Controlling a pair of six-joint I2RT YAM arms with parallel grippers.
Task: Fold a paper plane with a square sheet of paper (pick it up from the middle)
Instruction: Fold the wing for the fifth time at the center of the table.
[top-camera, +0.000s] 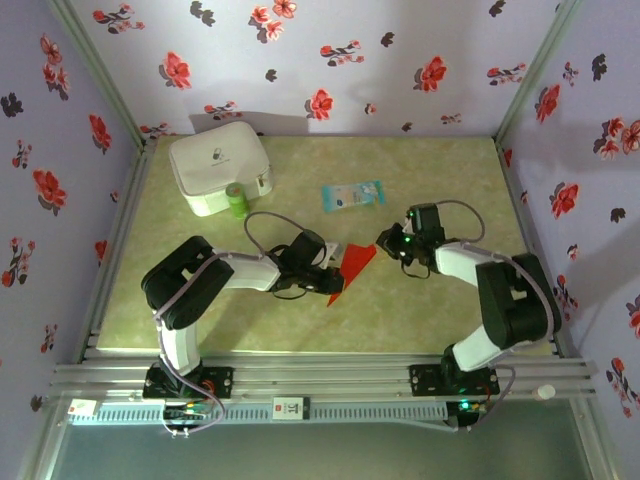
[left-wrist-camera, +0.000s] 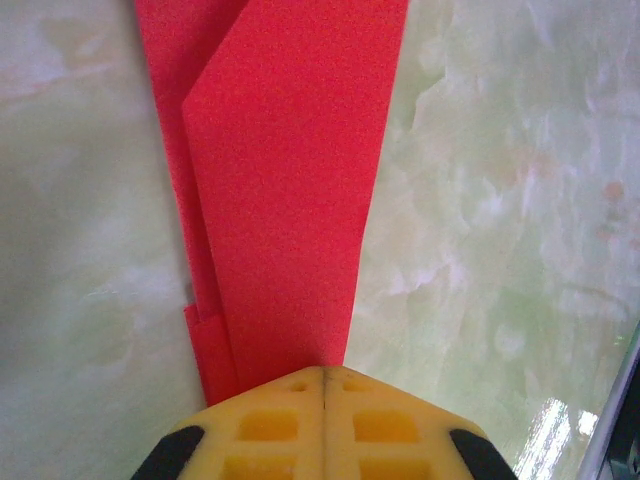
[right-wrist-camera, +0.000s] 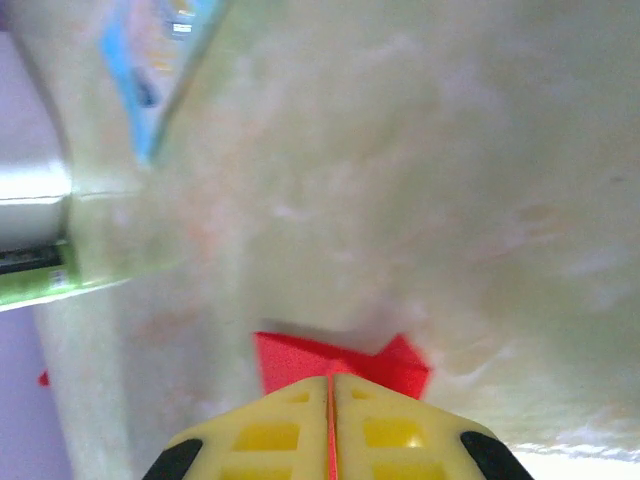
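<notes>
Matte red paper sheet (left-wrist-camera: 290, 200), folded into layered tapering dart. Left gripper (left-wrist-camera: 322, 374) pinches narrow end; right gripper (right-wrist-camera: 330, 381), blurred, apparently nears opposite corner.

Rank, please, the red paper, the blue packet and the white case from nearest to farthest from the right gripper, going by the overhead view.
1. red paper: its corner is just beside the right gripper, mid-table.
2. blue packet: just beyond, toward the back wall.
3. white case: back-left corner, clearly farthest.
</notes>
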